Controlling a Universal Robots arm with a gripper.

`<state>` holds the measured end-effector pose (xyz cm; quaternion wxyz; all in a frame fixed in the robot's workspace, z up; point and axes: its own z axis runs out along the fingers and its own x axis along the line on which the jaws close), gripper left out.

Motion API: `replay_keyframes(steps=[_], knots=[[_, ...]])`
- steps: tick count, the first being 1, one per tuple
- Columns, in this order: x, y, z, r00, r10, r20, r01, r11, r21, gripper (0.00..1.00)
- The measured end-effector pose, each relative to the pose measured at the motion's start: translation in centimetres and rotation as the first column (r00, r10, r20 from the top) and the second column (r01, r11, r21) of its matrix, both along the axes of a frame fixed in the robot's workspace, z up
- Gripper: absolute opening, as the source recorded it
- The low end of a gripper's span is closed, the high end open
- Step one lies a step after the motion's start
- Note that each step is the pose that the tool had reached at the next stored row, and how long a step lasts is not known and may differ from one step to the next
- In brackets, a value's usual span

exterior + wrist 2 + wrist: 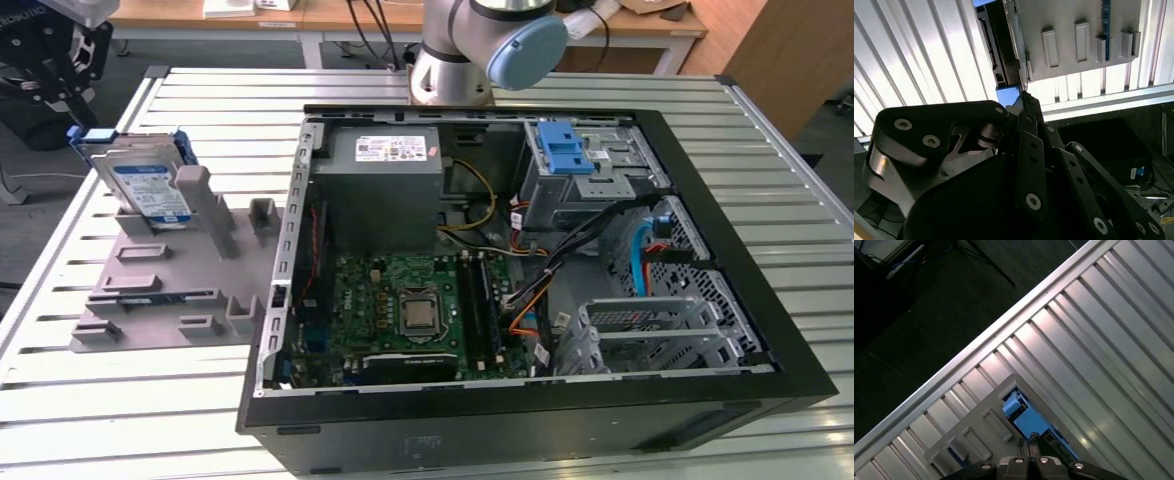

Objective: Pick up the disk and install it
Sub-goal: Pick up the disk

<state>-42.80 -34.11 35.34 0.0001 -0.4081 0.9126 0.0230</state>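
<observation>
Gripper [1026, 442], clenched on nothing, hovers apart above the disk [144, 178], which stands upright on edge in the grey slotted holder [147, 300] on the slatted table [134, 420], at ten o'clock from the open computer case [534, 420], with motherboard [400, 310] and grey power-supply box [387, 175] inside, in the exterior view.

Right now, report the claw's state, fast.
Claw: closed on nothing; it is near the disk, which stands upright in the grey holder.
</observation>
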Motion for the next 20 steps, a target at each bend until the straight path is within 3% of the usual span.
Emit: replay_keyframes(steps=[5, 11, 15, 20], knots=[[0.0, 0.0, -0.11, 0.9958, 0.091, 0.0, -0.091, 0.9958, 0.0001, 0.11], [-0.01, 0.0, -0.2, 0.9809, 0.195, 0.0002, -0.195, 0.9809, -0.0001, 0.11], [0.0, 0.0, -0.25, 0.9645, 0.264, 0.0005, -0.264, 0.9645, 0.0, 0.11], [-0.01, 0.0, -0.29, 0.9373, 0.349, 0.0009, -0.349, 0.9373, -0.0002, 0.11]])
